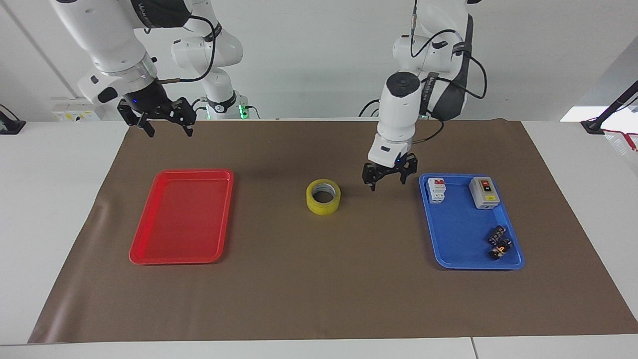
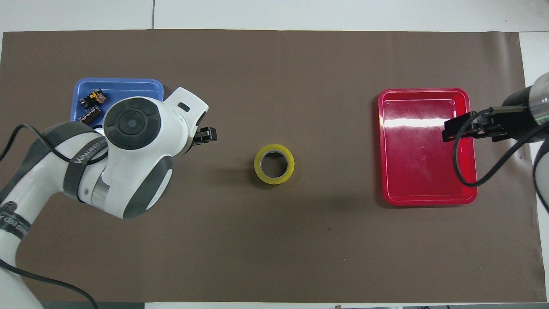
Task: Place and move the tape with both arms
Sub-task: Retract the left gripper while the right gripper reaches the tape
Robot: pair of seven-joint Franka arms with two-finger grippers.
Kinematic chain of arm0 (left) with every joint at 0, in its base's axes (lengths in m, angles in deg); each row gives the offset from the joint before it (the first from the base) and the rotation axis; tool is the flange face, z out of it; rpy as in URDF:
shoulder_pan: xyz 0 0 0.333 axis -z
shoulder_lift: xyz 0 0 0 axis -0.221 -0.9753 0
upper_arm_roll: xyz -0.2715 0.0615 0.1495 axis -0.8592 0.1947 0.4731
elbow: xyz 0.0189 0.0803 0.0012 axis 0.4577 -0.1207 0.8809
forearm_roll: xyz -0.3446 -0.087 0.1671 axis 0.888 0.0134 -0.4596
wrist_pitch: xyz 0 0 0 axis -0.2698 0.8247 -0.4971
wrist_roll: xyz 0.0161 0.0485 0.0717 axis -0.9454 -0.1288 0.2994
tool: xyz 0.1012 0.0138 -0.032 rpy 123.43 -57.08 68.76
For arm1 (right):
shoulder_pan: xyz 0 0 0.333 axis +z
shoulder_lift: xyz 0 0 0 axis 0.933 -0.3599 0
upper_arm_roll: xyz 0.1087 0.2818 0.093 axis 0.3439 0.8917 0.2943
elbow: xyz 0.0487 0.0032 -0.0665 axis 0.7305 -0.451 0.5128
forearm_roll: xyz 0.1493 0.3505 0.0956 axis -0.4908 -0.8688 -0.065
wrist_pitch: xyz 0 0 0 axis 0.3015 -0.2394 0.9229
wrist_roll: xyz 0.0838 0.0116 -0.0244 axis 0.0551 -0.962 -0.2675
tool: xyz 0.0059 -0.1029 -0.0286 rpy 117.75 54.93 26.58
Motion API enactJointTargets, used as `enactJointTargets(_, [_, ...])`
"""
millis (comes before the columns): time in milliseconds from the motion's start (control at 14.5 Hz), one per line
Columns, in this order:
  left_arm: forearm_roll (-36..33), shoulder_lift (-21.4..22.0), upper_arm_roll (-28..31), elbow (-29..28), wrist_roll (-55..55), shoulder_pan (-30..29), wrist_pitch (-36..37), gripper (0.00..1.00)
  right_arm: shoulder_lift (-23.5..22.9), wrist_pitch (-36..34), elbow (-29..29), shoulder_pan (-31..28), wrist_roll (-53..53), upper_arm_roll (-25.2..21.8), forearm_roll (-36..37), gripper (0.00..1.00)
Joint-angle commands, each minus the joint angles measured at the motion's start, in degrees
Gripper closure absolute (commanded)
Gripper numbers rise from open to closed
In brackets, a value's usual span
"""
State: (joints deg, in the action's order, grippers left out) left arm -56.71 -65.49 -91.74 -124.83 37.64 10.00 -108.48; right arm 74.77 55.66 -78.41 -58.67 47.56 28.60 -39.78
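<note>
While the tape (image 1: 323, 196) lies flat on the brown mat (image 1: 319, 299), about in the middle between the red tray (image 1: 149, 249) and the blue tray (image 1: 448, 254), no gripper has hold of it. The left gripper (image 1: 388, 178) hangs with its fingers spread wide and empty over the mat between the tape and the blue tray, well clear of the roll. The right gripper (image 1: 165, 122) is also wide open and empty; it hangs high over the outer side of the red tray, and in the overhead view it covers a corner of the red tray.

I judge that the next step belongs to the right arm, which must take the roll and bring it to the red tray. Some things could go wrong. The roll is a ring with a smooth side, so if the fingers close on the outside wall off-centre, it can slip or roll away. If one finger goes inside the hole but comes down on the rim, it can push the tape sideways or tip it. The red tray has a raised rim, and a low carry could hit it.

Counted: one tape, one red tray with nothing in it, one blue tray, one mat. In the blue tray I count four things: one white breaker (image 1: 436, 190), one grey switch box (image 1: 484, 192), and two small dark parts (image 1: 499, 242)
</note>
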Motion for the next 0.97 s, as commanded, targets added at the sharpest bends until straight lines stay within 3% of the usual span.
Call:
enactJointTargets(0, [3.2,4.0,-0.2,-0.9,-9.4,-6.3,2.6,0.00,-2.0,5.3,-3.1,7.6,5.7,0.0,-0.4,0.00])
enactJointTargets(346, [7.5,5.7,0.2,3.5,-21.9,-15.7,8.7,0.00,-11.8,19.2,-3.1,19.4,14.8,0.0,-0.3,0.00])
enactJointTargets(691, [10.5,4.8,0.2,11.7,-28.3,-22.5,16.5,0.00,-13.3,30.6,-12.2,26.1,14.5,0.1,-0.8,0.00])
enactJointTargets(898, [10.7,4.1,0.2,15.7,-30.1,-25.1,20.8,0.00,-16.0,33.3,-14.1,27.7,11.4,0.1,-0.8,0.00])
